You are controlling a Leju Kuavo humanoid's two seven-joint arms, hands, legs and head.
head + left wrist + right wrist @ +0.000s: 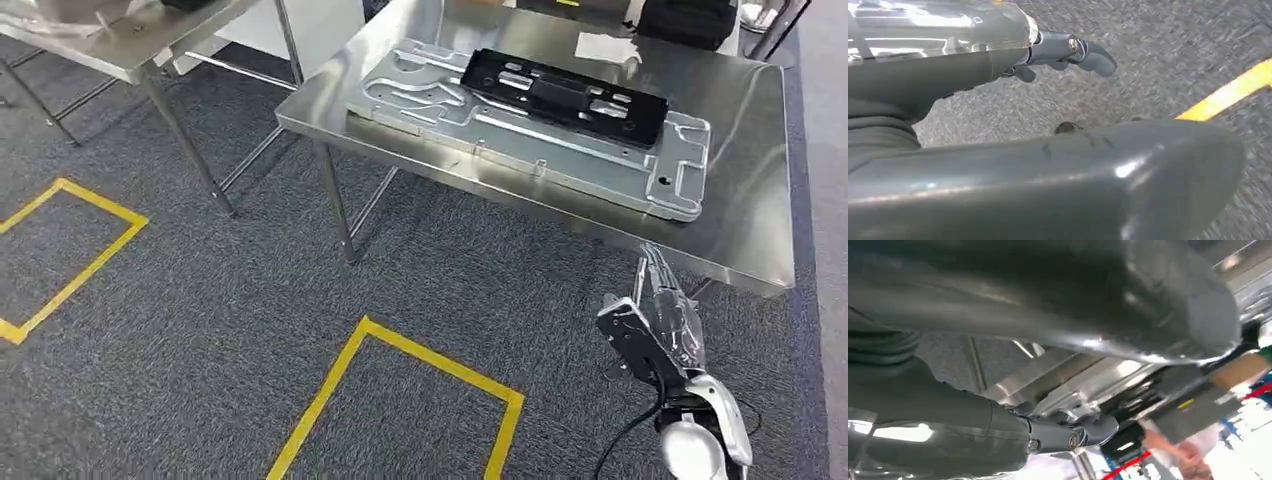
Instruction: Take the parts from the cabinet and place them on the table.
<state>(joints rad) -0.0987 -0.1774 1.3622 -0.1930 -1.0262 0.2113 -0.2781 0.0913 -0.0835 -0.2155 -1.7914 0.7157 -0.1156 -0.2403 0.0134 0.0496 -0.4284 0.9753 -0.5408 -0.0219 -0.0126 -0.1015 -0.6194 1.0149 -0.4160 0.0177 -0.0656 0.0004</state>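
Grey carpeted floor (200, 330), marked with yellow tape squares (400, 400): the broadest item. Stainless steel table (740, 200), on thin legs: next in size, standing ahead of me. Large flat silver stamped-metal panel (560, 150): lying along the table's near side, wholly on the top. Long black perforated plastic frame (565, 95): lying on the silver panel, toward its far edge. A dark case (690, 20) and a pale sheet (605, 45): further back on the table. My right hand (660, 310): hanging below and just in front of the table's near edge, fingers straight and apart, holding nothing. My left hand (1068, 55): seen from the wrist above the carpet, thumb and fingers extended with nothing between them, so I judge it free as well. Step in hand, by my judgement: both parts appear delivered, my hands are unloaded, and this is the interval after placing. Next move, if parts are left in the cabinet: turn toward it, keeping the right hand clear of the table edge.
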